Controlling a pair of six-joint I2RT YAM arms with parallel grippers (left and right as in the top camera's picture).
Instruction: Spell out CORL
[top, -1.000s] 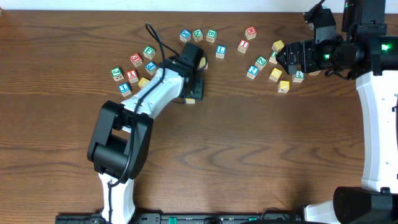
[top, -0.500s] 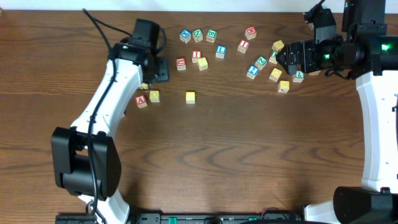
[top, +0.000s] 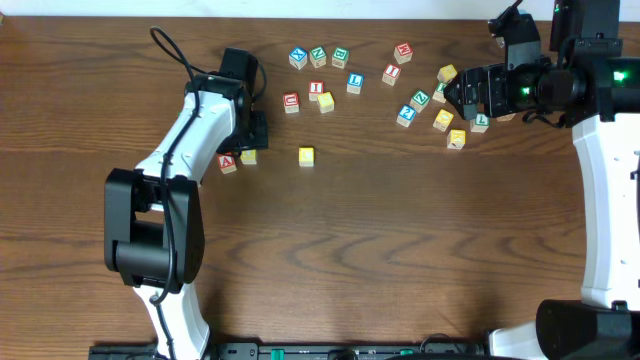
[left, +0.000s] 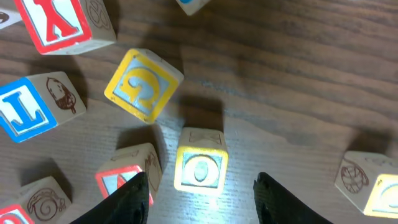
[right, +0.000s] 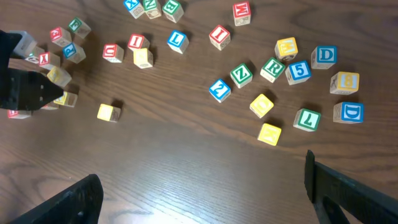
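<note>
Our left gripper (left: 202, 200) hangs with its jaws about half open and nothing between them, straddling the O block (left: 200, 168), a yellow-framed cube whose top face seems to read O. It sits flat on the table (left: 298, 93), square to the fingers, at the edge of the left-hand cluster. We judge it to be a small wooden cube: light, stiff, not fragile, with painted faces that may be a little slick. The sensible hold is on two opposite side faces, low and centred, so that it does not twist or pop out as the jaws close. A red-lettered block (left: 124, 180) lies just beside it, close to one finger, and a tilted yellow block (left: 143, 84) stands near its far corner, so the descent could nudge a neighbour. Farther out, our right gripper (right: 202, 196) is wide open and also empty, held high over the table. The green R block (right: 272, 68) and the blue L block (right: 177, 40) lie loose among the scattered letters. We cannot pick out a C with certainty.
</note>
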